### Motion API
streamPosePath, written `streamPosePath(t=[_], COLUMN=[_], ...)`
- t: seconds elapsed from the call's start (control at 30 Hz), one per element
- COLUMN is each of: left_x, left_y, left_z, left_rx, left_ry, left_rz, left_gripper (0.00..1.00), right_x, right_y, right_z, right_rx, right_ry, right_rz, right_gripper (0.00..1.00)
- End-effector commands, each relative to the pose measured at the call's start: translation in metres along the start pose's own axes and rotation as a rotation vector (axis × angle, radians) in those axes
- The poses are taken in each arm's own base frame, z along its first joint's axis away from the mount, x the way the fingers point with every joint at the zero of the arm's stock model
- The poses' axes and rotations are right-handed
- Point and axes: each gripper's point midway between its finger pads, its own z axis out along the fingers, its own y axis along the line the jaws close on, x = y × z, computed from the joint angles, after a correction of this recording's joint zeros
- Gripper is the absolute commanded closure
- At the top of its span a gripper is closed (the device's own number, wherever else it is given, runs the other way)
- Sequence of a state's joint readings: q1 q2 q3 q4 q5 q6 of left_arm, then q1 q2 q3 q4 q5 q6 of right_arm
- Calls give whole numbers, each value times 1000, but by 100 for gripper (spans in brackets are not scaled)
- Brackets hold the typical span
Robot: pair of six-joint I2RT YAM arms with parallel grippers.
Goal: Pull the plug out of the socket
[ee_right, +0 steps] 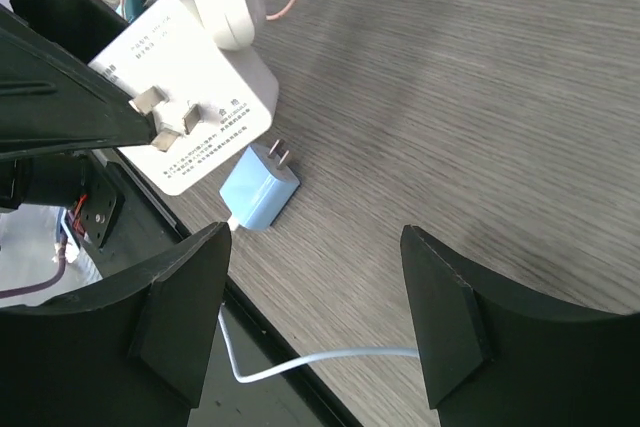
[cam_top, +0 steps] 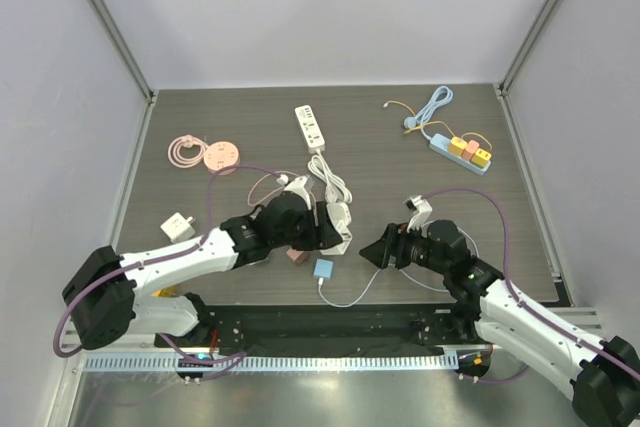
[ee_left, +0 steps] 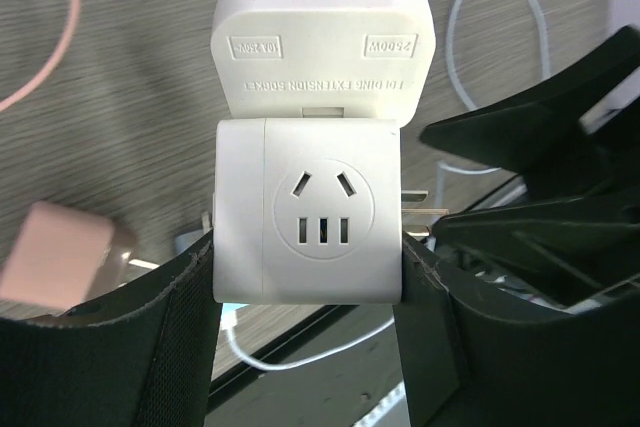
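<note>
My left gripper (cam_top: pixel 335 227) is shut on a white cube socket (ee_left: pixel 310 212), its pads on the two sides and its outlet face toward the wrist camera. A flat white extension socket (ee_left: pixel 322 42) sits joined at the cube's far end. The cube's metal prongs (ee_right: pixel 165 117) show bare in the right wrist view. The blue plug (ee_right: pixel 258 187) lies on the table just beside the cube, apart from it, its white cable (ee_right: pixel 320 357) curving along the near edge and back across the table to the right. It also shows in the top view (cam_top: pixel 323 269). My right gripper (ee_right: pixel 315 317) is open and empty, just right of the plug.
A pink cube (cam_top: pixel 296 255) lies under the left wrist. A white adapter (cam_top: pixel 178 227) sits at the left, a pink round socket (cam_top: pixel 218 155) behind it. A white power strip (cam_top: pixel 311 127) with coiled cable is at centre back, a blue strip (cam_top: pixel 462 152) with coloured plugs at back right.
</note>
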State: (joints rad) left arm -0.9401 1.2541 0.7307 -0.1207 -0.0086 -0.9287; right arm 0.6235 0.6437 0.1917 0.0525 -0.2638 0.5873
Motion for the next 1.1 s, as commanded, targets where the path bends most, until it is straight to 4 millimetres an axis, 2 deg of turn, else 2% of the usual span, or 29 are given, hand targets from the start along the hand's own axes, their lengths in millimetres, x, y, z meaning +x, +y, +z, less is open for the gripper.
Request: streamPosePath(t=[0.0,0.03,0.2,0.37,0.5,0.57,0.63,0.93,1.07], left_x=[-8,-7,-1,14,23,22,25,24,20], left_y=[9,9,5,-4,-16,-15,-18,-31,-37], left_z=[-9,-10,-6,-1,-1,-2,-3,-4,-5], left_rx=[-39,-35,9,31,40,18,12,2,-35], left_ry=[-47,-46,-30,-2,-7,-16,-6,-28,-61], left_rz=[61,66,57,68,112,130,150,202,259], left_gripper=[100,100,100,100,100,100,100,100,100], right_x=[-18,-19,-50,-59,-53,-56,-52,-50,-37], right_y=[5,6,25,30,33,39,35,36,29], right_z=[-1,-2,-5,4,19,23,28,32,35], right_rx=[18,22,2,1,-35,-73,-58,-77,-75], right_ry=[-44,-43,-107,-102,-67,-75,-57,-65,-48], right_rz=[16,25,47,77,138,150,161,221,276], right_gripper=[26,25,23,25,31,31,32,35,41])
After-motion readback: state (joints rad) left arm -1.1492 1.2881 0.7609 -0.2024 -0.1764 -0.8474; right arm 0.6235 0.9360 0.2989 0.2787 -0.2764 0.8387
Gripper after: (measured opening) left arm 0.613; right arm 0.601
